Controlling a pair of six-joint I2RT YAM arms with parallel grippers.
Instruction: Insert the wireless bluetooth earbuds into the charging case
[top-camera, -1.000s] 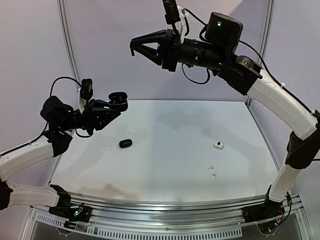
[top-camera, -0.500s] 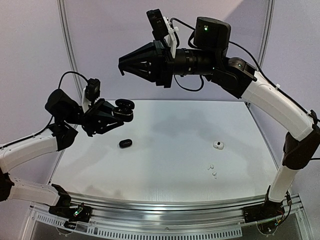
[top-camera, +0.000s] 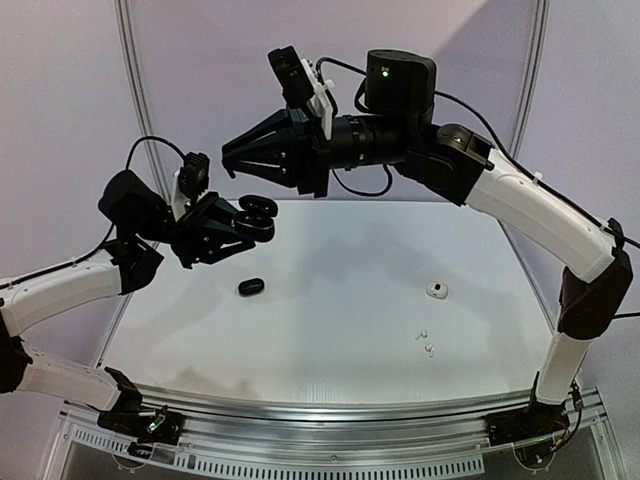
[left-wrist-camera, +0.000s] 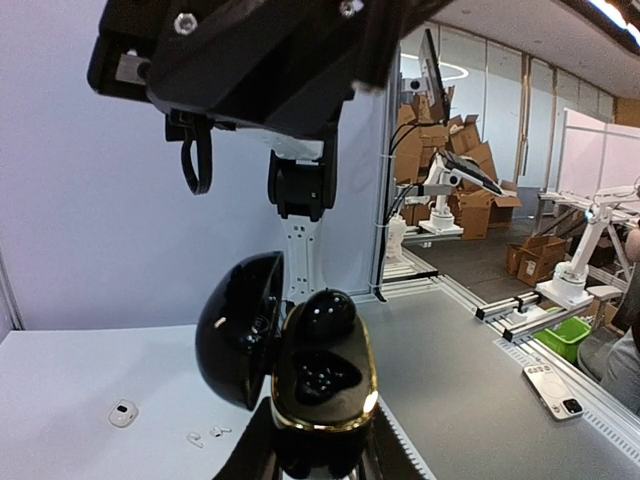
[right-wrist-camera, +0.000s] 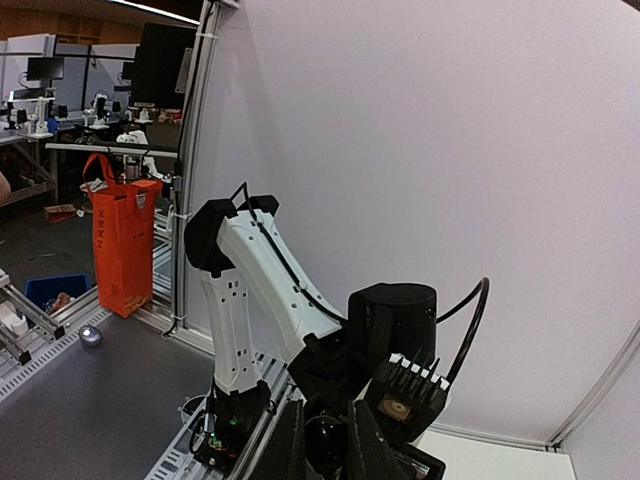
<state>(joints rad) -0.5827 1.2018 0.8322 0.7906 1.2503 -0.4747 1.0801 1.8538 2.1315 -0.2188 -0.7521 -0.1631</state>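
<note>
We see the left gripper (top-camera: 238, 226) pressed onto a glossy black charging case (top-camera: 258, 212), pebble-shaped w/ gold rim, held up in the air, lid swung open. Left wrist view: the lid stands left of the base, and a glossy black earbud (left-wrist-camera: 320, 375) sits down in the base's well. A second black rounded piece (left-wrist-camera: 328, 312) sticks up at the far rim of the same case, by the hinge. We can't tell if it's seated or what exactly it is.

The right gripper (top-camera: 231, 163) hangs just above the case, pointing about level to the left, not touching as far as we see. Its fingers are close together w/ a narrow gap. Right wrist view shows a small dark rounded shape between them, but we cannot tell whether that's smth pinched or the case beyond, so its grip is unclear.

On the matte white surface (top-camera: 340, 250), below the held case & slightly toward the arm bases, lies a closed black oval case (top-camera: 250, 286). Well to the right of the held case are a small white case (top-camera: 436, 290) and, nearer the bases, two tiny white earbuds (top-camera: 429, 348) lying loose just beside each other.
</note>
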